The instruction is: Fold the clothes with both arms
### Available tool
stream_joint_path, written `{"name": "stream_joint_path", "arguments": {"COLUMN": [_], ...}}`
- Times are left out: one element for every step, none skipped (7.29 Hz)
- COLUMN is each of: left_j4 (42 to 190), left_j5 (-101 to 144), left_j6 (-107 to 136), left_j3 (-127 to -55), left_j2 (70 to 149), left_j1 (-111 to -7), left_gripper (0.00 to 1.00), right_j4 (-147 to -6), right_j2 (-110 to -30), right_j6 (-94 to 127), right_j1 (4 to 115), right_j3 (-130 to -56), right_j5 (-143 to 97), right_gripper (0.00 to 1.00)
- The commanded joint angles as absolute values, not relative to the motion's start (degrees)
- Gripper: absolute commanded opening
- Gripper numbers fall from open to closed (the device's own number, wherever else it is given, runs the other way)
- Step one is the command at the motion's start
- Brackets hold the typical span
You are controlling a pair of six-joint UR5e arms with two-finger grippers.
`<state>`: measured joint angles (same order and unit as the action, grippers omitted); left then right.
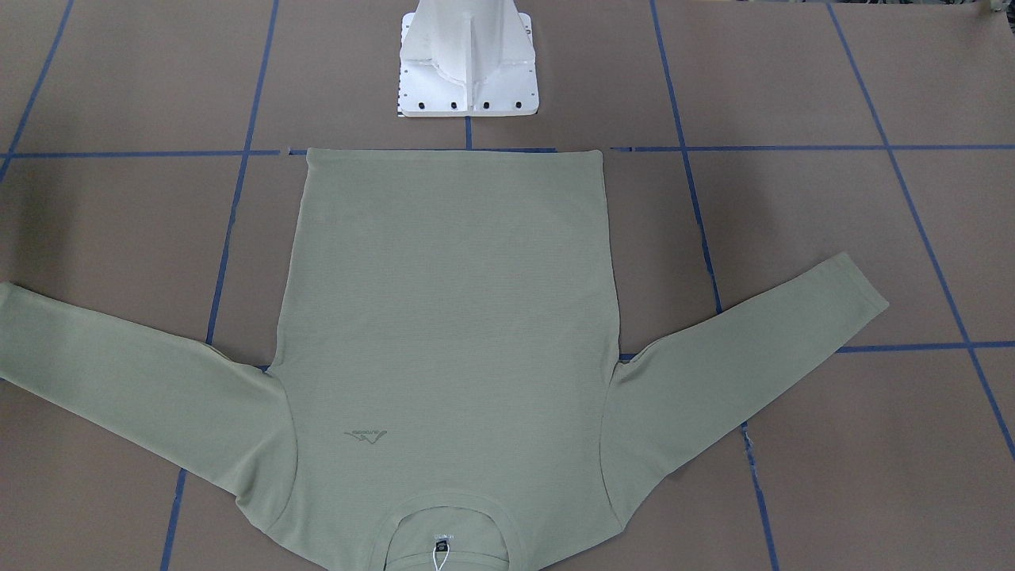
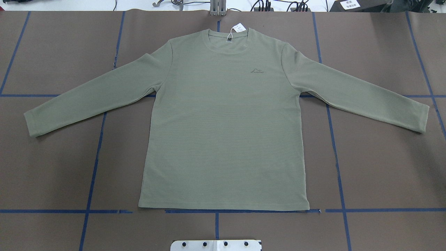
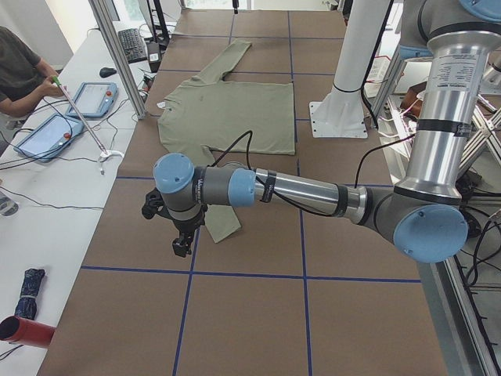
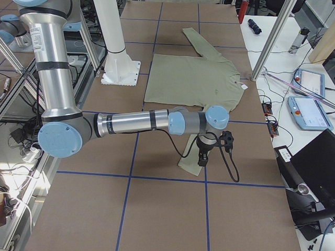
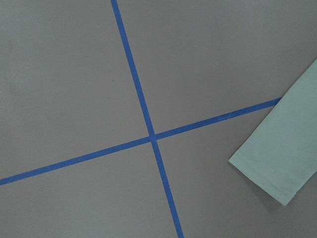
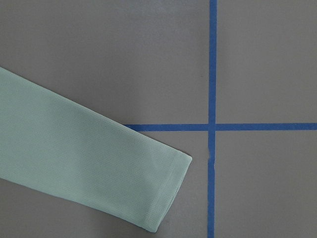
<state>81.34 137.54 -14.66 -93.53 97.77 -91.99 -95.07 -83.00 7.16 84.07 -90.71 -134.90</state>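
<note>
bench (image 2: 52,167): brown cover with a blue tape (image 2: 93,164) grid; it carries the shirt.
shirt (image 2: 223,132): sage-green, flat and face up mid-bench, hem toward the white base block (image 1: 468,71), sleeves splayed. I judge no fold is made yet.
left arm (image 3: 305,190): stretched well above the bench near the left cuff (image 5: 277,168). Risk: it comes down off the cloth and pinches the bench cover.
right arm (image 4: 131,123): same pose by the right cuff (image 6: 158,198). Risk: if the two arms lift out of step, the fold goes crooked.
left fingers (image 3: 182,239): above the bench, just beside the cuff. Only a side view shows them, so I can't tell whether they are spread or pressed together.
right fingers (image 4: 202,157): same, can't tell.
hang tag (image 2: 238,28): loose at the collar, could get trapped in a fold.
around: operator (image 3: 19,66), tablets (image 3: 94,98), and a post (image 3: 117,55) near the collar. A wide swing could clip the post.
</note>
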Motion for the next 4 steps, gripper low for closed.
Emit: {"name": "stream_joint_path", "arguments": {"left_j4": [80.16,80.59,80.33,80.51], "left_j5": [138.34,138.25,138.34,138.25], "left_j6": [-14.59,-14.68,-14.42,-14.41], "left_j3": [-95.52,-95.1,-95.97,-96.15], "left_j2": [97.39,97.12,97.12,96.68], "left_j1": [-92.46,-92.37,-92.29,-92.29], "left_gripper": [1.0,1.0,1.0,1.0], "right_j4": [-94.66,-94.57,-94.57,-94.57], "right_j2": [-83.4,-83.5,-83.5,-83.58], "right_j6": [7.29,7.29,7.38,7.38], "right_j1": [83.85,83.85,83.76,83.67], "right_j3": [-90.53,-90.44,-90.35,-90.44], "right_j5": [-134.99,-134.91,-134.83,-134.56], "right_gripper": [1.0,1.0,1.0,1.0]}}
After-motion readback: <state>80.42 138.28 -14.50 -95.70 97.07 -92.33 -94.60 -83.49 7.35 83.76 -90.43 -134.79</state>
